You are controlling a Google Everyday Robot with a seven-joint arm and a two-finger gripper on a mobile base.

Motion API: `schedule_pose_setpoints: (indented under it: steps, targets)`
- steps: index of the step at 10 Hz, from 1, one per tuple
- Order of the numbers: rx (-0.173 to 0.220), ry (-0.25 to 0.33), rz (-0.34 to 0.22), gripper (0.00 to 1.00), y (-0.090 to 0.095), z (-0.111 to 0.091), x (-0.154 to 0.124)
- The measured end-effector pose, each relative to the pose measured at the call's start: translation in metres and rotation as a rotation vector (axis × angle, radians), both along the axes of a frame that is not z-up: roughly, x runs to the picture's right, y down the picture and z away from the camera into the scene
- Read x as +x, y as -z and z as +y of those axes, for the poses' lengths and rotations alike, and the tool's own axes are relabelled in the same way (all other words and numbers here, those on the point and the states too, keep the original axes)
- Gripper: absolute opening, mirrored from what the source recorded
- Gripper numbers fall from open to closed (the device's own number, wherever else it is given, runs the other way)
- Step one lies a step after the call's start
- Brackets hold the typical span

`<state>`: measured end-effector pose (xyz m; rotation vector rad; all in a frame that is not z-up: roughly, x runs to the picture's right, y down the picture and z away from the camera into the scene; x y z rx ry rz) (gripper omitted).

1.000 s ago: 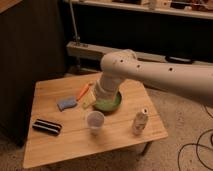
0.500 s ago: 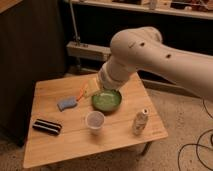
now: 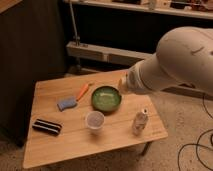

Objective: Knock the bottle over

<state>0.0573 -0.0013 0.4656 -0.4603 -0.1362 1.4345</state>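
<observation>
The bottle is small and clear with a white cap. It stands upright near the right front of the wooden table. My white arm comes in from the upper right. My gripper is at its narrow end, above the table's far edge, just right of the green bowl. It is well above and behind the bottle and does not touch it.
A translucent cup stands left of the bottle. A green bowl sits behind them. An orange stick-like item, a blue sponge and a black flat item lie to the left. Cables lie on the floor at right.
My arm has lifted up and to the right, away from the bowl. The view has not changed. The bottle still stands upright.
</observation>
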Motion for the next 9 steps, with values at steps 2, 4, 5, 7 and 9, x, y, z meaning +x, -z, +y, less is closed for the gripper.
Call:
schedule_pose_setpoints:
  steps: [2, 4, 5, 7, 9]
  targets:
    - [-0.002, -0.003, 0.001, 0.26, -0.001, 0.000, 0.001]
    - [-0.016, -0.014, -0.009, 0.26, -0.002, -0.005, 0.000]
    - [-0.058, -0.068, -0.027, 0.26, -0.010, -0.013, -0.001]
    - [-0.109, -0.165, -0.022, 0.26, -0.018, -0.019, -0.001]
    - [-0.146, -0.252, -0.014, 0.26, -0.014, -0.002, 0.011]
